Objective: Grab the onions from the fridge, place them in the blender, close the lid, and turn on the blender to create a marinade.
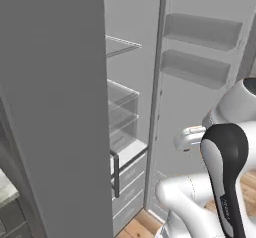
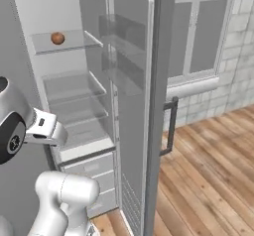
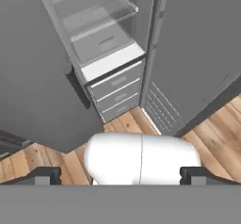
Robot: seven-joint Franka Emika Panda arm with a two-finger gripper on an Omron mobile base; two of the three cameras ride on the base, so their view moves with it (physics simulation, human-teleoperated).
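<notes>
Right base view: onion (image 2: 57,38) on upper shelf | fridge (image 2: 130,51) door open | jaws spread wide, holding nothing

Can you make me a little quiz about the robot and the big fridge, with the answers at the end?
1. True or false: the door of the fridge is open.
2. What sits on the top glass shelf? A) an onion B) a milk bottle C) a cake
3. Fill in: the gripper has its two finger tips far apart, so it is ____.

Key:
1. True. You can see the shelves inside.
2. A. One small reddish-brown onion sits there.
3. Open, with nothing held between the tips.
</notes>
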